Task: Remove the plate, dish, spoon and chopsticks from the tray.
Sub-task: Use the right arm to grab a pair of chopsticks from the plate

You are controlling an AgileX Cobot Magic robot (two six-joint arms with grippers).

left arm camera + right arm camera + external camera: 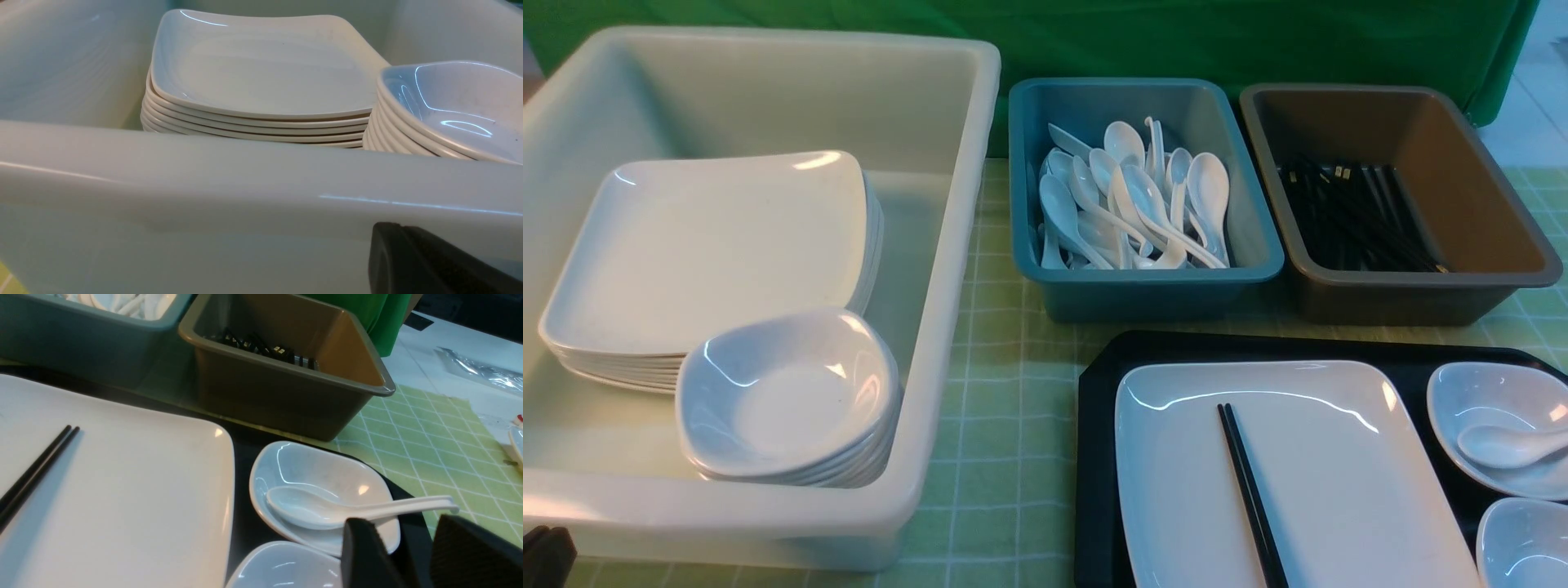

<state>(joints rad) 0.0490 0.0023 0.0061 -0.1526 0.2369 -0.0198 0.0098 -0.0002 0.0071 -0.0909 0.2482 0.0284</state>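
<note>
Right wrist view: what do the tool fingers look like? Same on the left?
Right tool: two matte black, wedge-shaped fingers. Left tool: only one finger shows, same black, with a rounded edge. No cables, markings or arm links in view.

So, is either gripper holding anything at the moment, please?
Right gripper: nothing, open by the spoon. Left gripper: nothing, closed.

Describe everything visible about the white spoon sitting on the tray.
The spoon is glossy white and looks ceramic or melamine, with a deep oval bowl and a straight handle. It lies hollow side up in a small white dish on the black tray. Its bowl rests inside the dish and its handle sticks out over the rim.
</note>
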